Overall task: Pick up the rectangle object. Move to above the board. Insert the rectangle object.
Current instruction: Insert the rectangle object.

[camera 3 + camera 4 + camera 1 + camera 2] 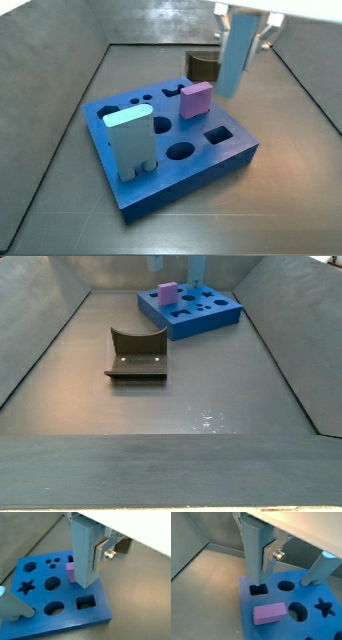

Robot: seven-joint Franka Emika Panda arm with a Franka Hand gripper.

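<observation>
Pincer (100,552) grasping bar (85,554) upright, upper centre in a wrist view, over board (40,619). Bar's lower end hangs well above the board top, near square hole (85,602), beside pink block (69,571). In a side view bar (237,55) upper right; cyan slab (131,145) stands in board, lower left.

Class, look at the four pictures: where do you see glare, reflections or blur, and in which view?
In a side view, small glints shine on the bare floor and the board is far and small. In a wrist view, the pale slab near the lens is blurred. The tool holds the rectangle object over the board.
</observation>
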